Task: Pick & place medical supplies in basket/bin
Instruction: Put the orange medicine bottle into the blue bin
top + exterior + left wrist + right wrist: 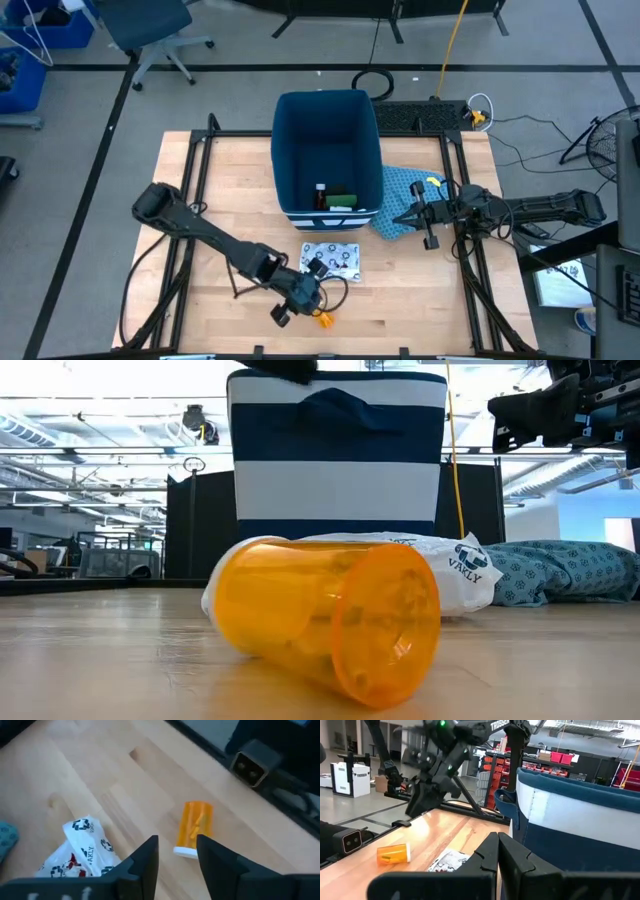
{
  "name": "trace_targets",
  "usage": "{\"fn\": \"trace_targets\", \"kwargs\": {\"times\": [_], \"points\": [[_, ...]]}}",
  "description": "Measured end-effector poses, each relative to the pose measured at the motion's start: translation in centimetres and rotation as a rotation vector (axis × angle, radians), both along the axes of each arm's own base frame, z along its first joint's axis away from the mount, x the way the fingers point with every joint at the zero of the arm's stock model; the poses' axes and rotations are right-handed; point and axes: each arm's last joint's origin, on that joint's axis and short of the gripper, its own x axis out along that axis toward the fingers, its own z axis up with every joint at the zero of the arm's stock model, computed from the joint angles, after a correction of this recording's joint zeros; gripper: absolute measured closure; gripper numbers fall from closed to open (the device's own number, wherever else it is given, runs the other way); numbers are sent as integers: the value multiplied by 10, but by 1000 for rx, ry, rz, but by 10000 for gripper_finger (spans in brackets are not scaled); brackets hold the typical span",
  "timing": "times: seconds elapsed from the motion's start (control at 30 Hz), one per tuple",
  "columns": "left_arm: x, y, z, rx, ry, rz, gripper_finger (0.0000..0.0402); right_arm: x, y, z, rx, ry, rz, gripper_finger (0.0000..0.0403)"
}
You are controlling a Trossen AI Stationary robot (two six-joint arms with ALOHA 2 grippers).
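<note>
An orange vial (324,320) lies on its side on the table near the front edge, its white cap (186,851) toward my left gripper. My left gripper (177,856) hangs open above and just beside it, nothing between its fingers. A flat white blue-patterned packet (332,260) lies on the table between the vial and the dark-blue bin (328,150). In the bin's near end lie a red bottle (320,196) and a green block (340,199). My right gripper (400,217) waits shut above the blue patterned cloth (405,190), right of the bin.
The blue patterned cloth (560,570) lies bunched against the bin's right near corner. Black frame rails (200,170) run along the table's left and right sides. Bare wood lies left of the bin and packet. A small camera box (250,767) sits at the table's front edge.
</note>
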Motion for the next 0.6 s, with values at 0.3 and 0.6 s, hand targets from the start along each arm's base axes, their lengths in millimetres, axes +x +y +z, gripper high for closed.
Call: {"fn": "trace_targets", "kwargs": {"times": [0.3, 0.6], "points": [[19, -23, -37, -69, 40, -24, 167, 0, 0, 0, 1, -5, 0, 403], [22, -43, -39, -89, 58, -91, 89, 1, 0, 0, 2, 2, 0, 403]]}}
